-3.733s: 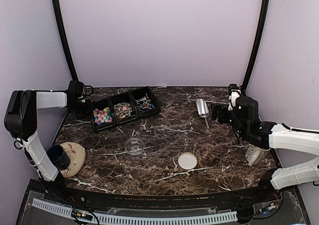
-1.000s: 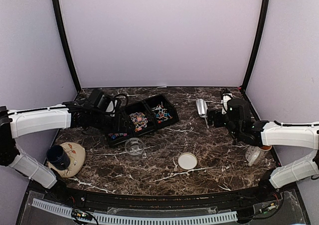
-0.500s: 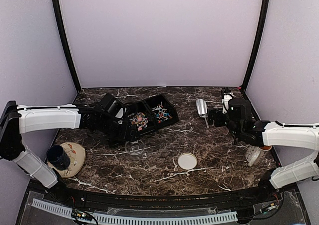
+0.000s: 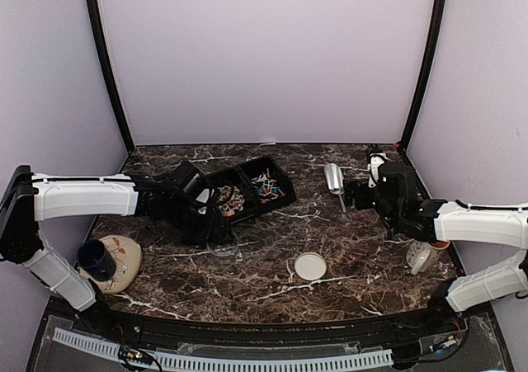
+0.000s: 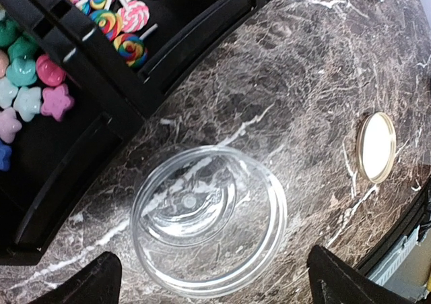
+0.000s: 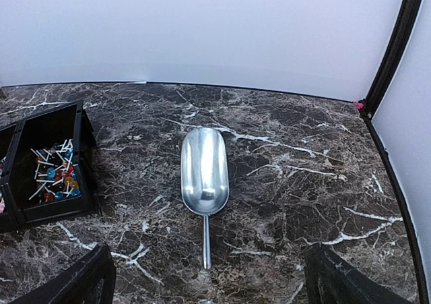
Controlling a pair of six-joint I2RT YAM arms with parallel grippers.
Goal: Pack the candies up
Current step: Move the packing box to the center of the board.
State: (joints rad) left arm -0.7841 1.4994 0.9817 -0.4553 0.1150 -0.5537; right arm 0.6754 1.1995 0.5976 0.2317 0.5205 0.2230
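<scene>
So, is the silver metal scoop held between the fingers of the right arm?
No, the silver metal scoop lies flat on the dark marble table, ahead of the open right fingers and apart from them.

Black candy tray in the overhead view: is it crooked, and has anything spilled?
The black tray sits skewed, at a slant to the edges of the table, its left end hidden under the left arm. No candies show loose on the table; those visible lie in their compartments. The clear jar stands upright and empty.
</scene>
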